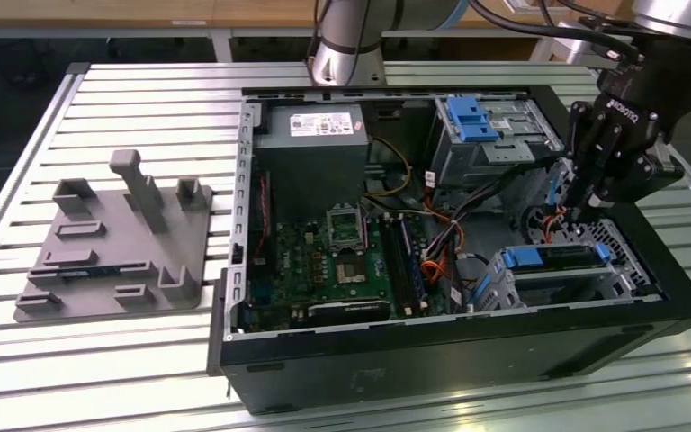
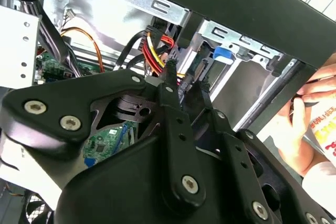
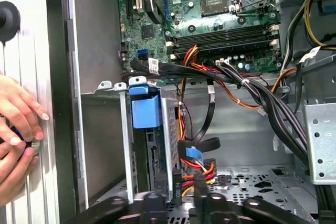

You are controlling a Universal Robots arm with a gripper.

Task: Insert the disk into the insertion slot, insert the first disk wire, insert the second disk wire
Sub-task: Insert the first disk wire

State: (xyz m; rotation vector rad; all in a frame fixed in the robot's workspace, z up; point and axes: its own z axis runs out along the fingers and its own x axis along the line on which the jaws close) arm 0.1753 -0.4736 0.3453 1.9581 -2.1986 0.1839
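Note:
The disk, dark on top with a blue carrier, sits inside the insertion slot, a low silver cage at the exterior view's right inside the open computer case. In the first wrist view the blue carrier tab sticks out of the perforated cage. My gripper hangs just behind the cage, its fingers closed on the black connector of a red, yellow and black disk wire. In the second wrist view the gripper has that wire bundle at its tips. A black flat cable with a blue tag loops beside it.
A taller grey bay with a blue latch stands at the back of the case, with cable bundles and the motherboard alongside. A person's hands rest on the table outside the case wall. A grey fixture plate lies at the exterior view's left.

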